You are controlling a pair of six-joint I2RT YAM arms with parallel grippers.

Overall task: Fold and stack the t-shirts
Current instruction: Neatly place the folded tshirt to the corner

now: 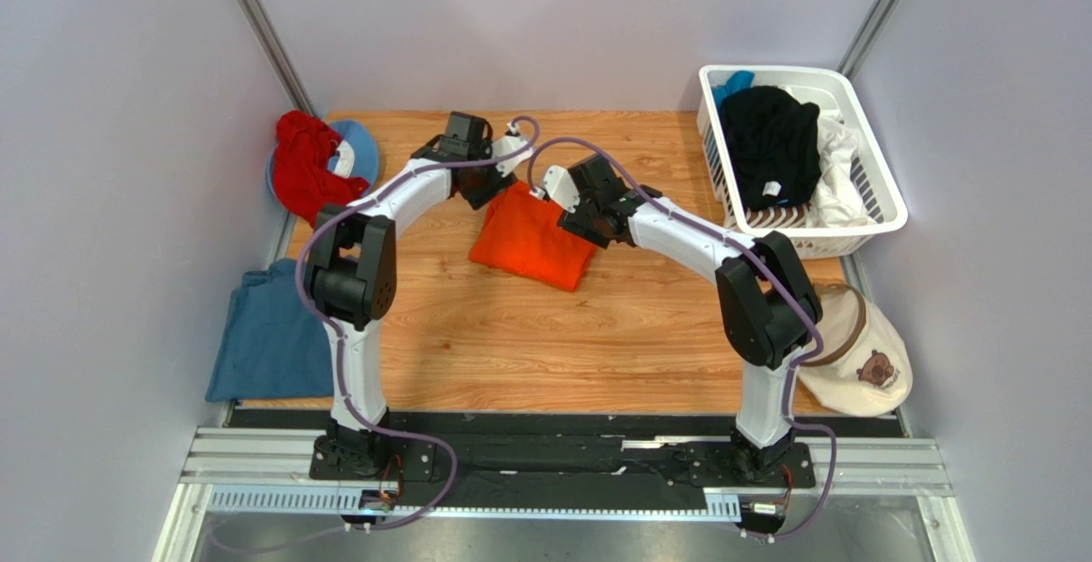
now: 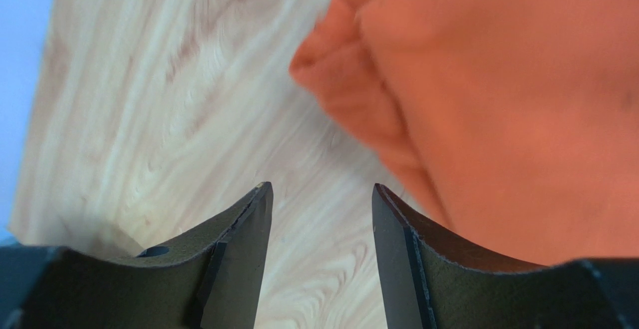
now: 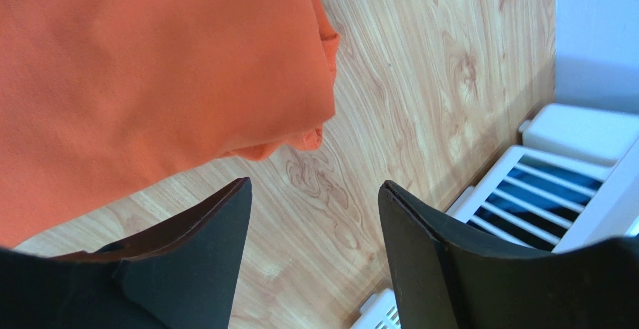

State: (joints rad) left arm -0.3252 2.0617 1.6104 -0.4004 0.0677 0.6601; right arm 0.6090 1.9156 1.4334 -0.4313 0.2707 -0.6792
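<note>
While poised over the wooden table (image 1: pixel 513 332), spread apart and gripping nothing: left gripper (image 2: pixel 319 190) by the far-left corner of the folded orange t-shirt (image 1: pixel 532 245), right gripper (image 3: pixel 315 187) by its far-right corner, perhaps brushing cloth. Dusty blue t-shirt (image 1: pixel 263 332) at the left edge, black t-shirt (image 1: pixel 769 140) in the white basket (image 1: pixel 827 245).

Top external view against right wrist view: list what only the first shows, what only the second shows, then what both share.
Only top external: the dusty blue t-shirt at the left edge of the wooden table, red cloth at the far left corner, the beige bear-face bag, black clothing inside the white basket, and both arms. Only right wrist: the right gripper open, bare wood between its fingers. Both: the orange t-shirt, the wooden table, the white basket.
</note>
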